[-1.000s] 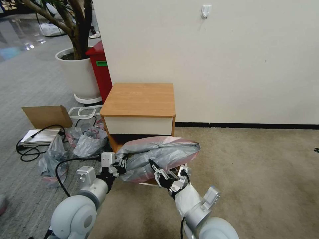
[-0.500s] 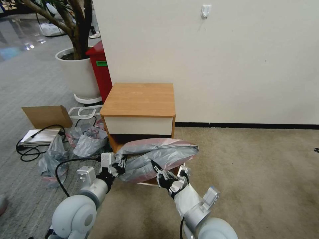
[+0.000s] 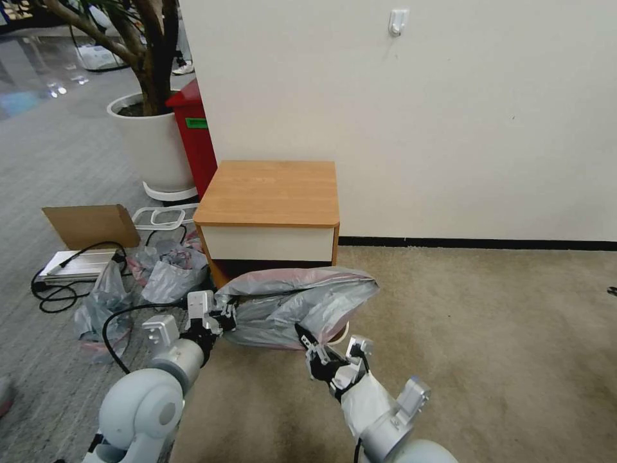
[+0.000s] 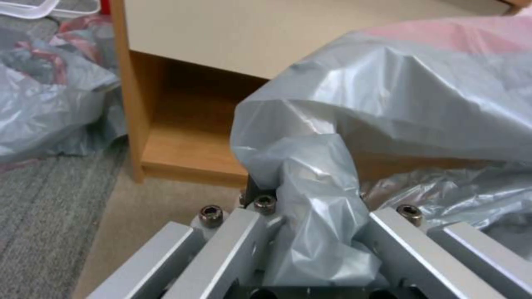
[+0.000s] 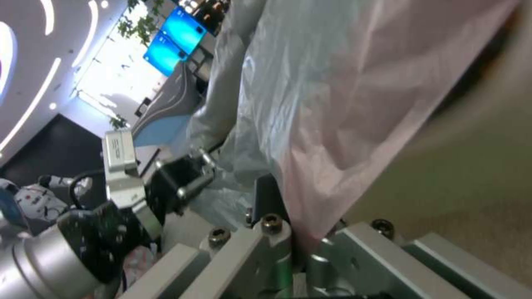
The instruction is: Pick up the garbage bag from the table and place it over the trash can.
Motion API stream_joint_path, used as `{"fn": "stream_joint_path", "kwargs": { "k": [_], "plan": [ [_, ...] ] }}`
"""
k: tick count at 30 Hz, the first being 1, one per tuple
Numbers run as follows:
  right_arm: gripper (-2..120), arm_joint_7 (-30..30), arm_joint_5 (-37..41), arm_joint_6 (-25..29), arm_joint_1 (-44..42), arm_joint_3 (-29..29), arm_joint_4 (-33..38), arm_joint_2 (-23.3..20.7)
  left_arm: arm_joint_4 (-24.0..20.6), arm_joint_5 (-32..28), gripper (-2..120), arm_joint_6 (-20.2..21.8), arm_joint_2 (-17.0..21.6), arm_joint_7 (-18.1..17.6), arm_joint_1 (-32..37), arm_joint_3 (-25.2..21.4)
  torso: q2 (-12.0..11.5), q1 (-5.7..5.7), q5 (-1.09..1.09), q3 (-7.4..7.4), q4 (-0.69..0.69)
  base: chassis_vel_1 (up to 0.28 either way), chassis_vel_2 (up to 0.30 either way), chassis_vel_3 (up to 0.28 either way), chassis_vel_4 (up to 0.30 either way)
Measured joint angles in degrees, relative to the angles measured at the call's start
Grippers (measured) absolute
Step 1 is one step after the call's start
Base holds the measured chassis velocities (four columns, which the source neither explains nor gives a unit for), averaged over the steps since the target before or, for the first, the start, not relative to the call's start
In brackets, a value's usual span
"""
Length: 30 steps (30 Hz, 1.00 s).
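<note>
Garbage bag [image 3: 302, 302] hangs stretched in front of the table [image 3: 270, 193], below its wooden surface, draped over the trash can [image 3: 339, 334]. Left gripper [image 3: 226, 316] has its jaws clamped on the bag's left edge; right gripper [image 3: 307, 342] has its jaws clamped on the pinkish front rim.

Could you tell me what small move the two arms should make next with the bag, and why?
Probably spread apart and lower a little: the left claw and right claw each pinch the garbage bag, stretched open before the table, with only a sliver of trash can rim peeking beneath.
</note>
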Motion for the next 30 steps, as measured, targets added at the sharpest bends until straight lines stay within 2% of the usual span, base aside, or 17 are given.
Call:
{"fn": "stream_joint_path", "kwargs": {
  "k": [8,16,19,23,26,30],
  "plan": [
    [0,-1.34,-1.95,1.23,-2.04,0.84,-1.4,-0.49,-0.26,-2.48,5,0.97,-0.75,-0.94,-0.32,-0.75,0.0,0.0,0.0,0.0,0.0,0.0,0.0,0.0,0.0],
    [0,-2.24,-2.84,2.02,-1.8,2.32,-3.62,-0.58,-2.07,-8.23,4,3.14,-0.83,-2.53,0.47,-1.16,0.0,0.0,0.0,0.0,0.0,0.0,0.0,0.0,0.0],
    [0,-2.49,-3.25,2.45,-1.37,3.49,-5.25,-0.82,-3.24,-13.39,4,4.77,-0.66,-3.93,0.98,-1.56,0.0,0.0,0.0,0.0,0.0,0.0,0.0,0.0,0.0],
    [0,-2.63,-4.49,2.79,-1.42,4.38,-6.37,-1.25,-3.75,-15.31,4,5.14,-0.55,-4.46,1.1,-1.84,0.0,0.0,0.0,0.0,0.0,0.0,0.0,0.0,0.0],
    [0,-2.74,-6.63,3.05,-1.44,4.9,-7.05,-1.35,-3.91,-15.65,4,5.19,-0.56,-4.67,1.1,-1.91,0.0,0.0,0.0,0.0,0.0,0.0,0.0,0.0,0.0],
    [14,-3.78,-17.44,4.03,-1.94,7.04,-8.6,-1.5,-3.98,-15.89,4,5.2,-0.57,-4.85,0.98,-2.11,0.0,0.0,0.0,0.0,0.0,0.0,0.0,0.0,0.0]
  ]
}}
